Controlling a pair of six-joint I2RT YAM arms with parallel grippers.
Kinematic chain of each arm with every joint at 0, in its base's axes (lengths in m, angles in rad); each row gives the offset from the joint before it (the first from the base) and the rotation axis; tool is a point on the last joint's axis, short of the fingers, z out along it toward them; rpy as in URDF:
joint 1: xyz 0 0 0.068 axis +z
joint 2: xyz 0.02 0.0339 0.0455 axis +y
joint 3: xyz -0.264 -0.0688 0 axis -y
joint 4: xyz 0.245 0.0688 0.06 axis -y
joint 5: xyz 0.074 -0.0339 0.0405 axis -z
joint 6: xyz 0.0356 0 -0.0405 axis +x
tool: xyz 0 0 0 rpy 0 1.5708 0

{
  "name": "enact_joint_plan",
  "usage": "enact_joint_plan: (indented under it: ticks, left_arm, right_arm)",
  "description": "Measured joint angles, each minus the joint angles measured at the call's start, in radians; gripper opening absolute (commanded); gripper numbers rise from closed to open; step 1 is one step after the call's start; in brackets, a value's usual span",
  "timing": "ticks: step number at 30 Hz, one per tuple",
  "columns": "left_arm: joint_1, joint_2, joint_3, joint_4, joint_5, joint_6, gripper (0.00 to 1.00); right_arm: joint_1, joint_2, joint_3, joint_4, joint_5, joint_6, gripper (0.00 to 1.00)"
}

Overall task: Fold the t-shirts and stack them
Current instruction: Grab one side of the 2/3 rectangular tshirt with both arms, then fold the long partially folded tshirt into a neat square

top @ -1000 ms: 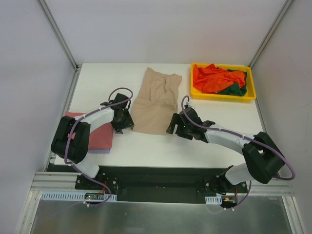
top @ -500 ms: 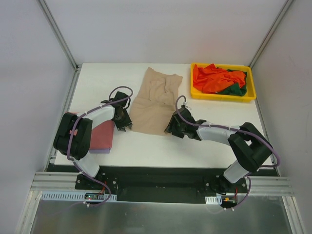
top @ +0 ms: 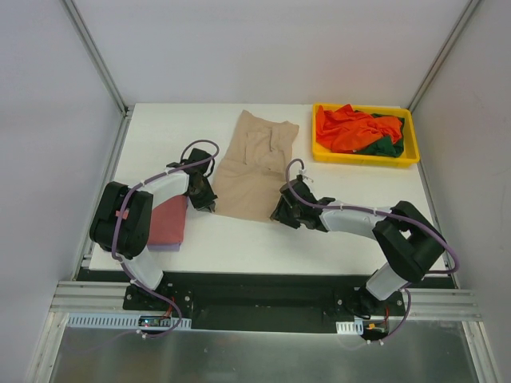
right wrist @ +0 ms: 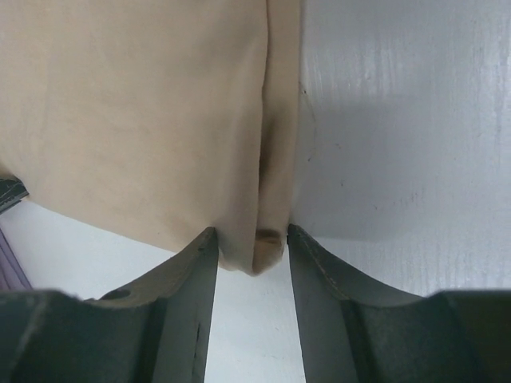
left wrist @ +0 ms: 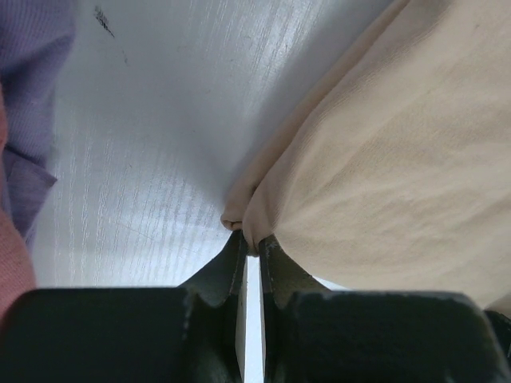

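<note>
From above, the tan t-shirt (top: 257, 163) lies flat in the middle of the table, so both arms can reach its near corners. The left gripper (top: 207, 201) is at the lower left corner and the right gripper (top: 283, 212) at the lower right.

In the left wrist view, the left gripper is pressed together, pinching the shirt's corner.

In the right wrist view, the right gripper is partly open. The corner lies between its fingers (right wrist: 200, 271), likely ready for a squeeze.
</note>
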State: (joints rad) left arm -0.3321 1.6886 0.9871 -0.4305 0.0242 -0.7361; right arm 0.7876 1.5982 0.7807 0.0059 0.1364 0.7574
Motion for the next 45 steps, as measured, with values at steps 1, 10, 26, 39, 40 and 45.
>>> enact_joint_plan:
  ticks: [1, 10, 26, 39, 40, 45]
  left_arm:
    - [0.0, 0.0, 0.0, 0.0, 0.0, 0.0, 0.0]
    - [0.0, -0.001, -0.002, 0.002, 0.001, -0.001, 0.0]
    - [-0.002, -0.586, -0.256, -0.035, 0.01, -0.035, 0.0]
    - [-0.009, -1.168, -0.28, -0.285, 0.077, -0.084, 0.0]
    - [-0.009, -1.157, -0.264, -0.301, 0.078, -0.084, 0.0]
    - [-0.009, -1.071, -0.18, -0.311, 0.075, -0.084, 0.0]
  right_arm:
    - [0.002, 0.0, 0.001, -0.01, 0.002, 0.009, 0.41]
    - [0.016, 0.019, 0.013, -0.039, 0.011, 0.047, 0.01]
    - [0.068, -0.229, 0.018, -0.238, -0.324, -0.185, 0.01]
    - [0.19, -0.5, 0.023, -0.29, -0.721, -0.149, 0.01]
    - [0.189, -0.515, 0.022, -0.287, -0.721, -0.14, 0.01]
    - [0.123, -0.538, -0.002, -0.28, -0.73, -0.116, 0.01]
